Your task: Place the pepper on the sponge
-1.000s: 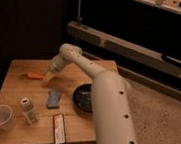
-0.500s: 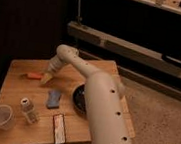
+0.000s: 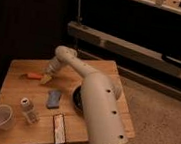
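The slim orange-red pepper [image 3: 33, 76] lies flat near the left rear of the wooden table [image 3: 97, 67]. My gripper [image 3: 45, 78] hangs just right of it, close to its end, low over the tabletop. The grey-blue sponge [image 3: 54, 98] lies flat a little nearer the front, below and right of the gripper, with nothing on it. My white arm [image 3: 97, 103] reaches in from the lower right across the table.
A black bowl [image 3: 78, 99] is partly hidden behind my arm at the right. A white cup [image 3: 0, 116] stands at the front left, a small bottle [image 3: 26, 109] beside it, and a long dark-and-white bar [image 3: 58, 128] lies near the front edge.
The gripper has moved left and down toward the pepper. The pepper and sponge have not moved.
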Robot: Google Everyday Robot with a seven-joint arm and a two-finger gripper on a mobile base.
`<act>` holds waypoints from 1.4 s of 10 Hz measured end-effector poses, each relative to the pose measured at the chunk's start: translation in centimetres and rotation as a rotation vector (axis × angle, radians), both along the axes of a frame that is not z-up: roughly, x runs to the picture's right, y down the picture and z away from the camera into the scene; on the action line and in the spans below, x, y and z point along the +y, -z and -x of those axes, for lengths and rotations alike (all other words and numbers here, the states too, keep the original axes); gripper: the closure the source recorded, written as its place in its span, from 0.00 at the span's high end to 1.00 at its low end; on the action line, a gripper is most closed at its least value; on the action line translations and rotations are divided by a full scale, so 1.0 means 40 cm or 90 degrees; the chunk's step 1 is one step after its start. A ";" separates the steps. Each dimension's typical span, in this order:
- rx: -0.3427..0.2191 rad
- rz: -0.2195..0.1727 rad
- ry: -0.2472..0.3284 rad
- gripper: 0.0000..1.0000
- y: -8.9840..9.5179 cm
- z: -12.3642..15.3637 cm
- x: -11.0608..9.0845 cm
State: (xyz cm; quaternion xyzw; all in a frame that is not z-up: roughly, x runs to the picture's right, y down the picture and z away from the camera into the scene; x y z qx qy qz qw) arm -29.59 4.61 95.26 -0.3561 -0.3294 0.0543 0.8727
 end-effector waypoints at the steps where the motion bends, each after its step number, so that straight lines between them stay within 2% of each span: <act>1: 0.001 0.002 0.001 0.34 -0.001 -0.002 0.000; 2: 0.003 0.003 0.003 0.24 -0.003 -0.003 0.000; 3: 0.005 0.004 0.005 0.19 -0.003 -0.003 0.001; 7: 0.022 0.006 0.008 0.18 -0.001 -0.018 -0.005; 8: 0.027 0.003 0.002 0.18 0.006 -0.033 -0.022; 10: 0.026 -0.001 -0.013 0.18 0.050 -0.072 -0.074; 11: 0.024 -0.002 -0.022 0.18 0.093 -0.110 -0.113; 13: 0.026 0.003 -0.028 0.18 0.144 -0.186 -0.135; 14: 0.028 0.008 -0.029 0.18 0.169 -0.240 -0.129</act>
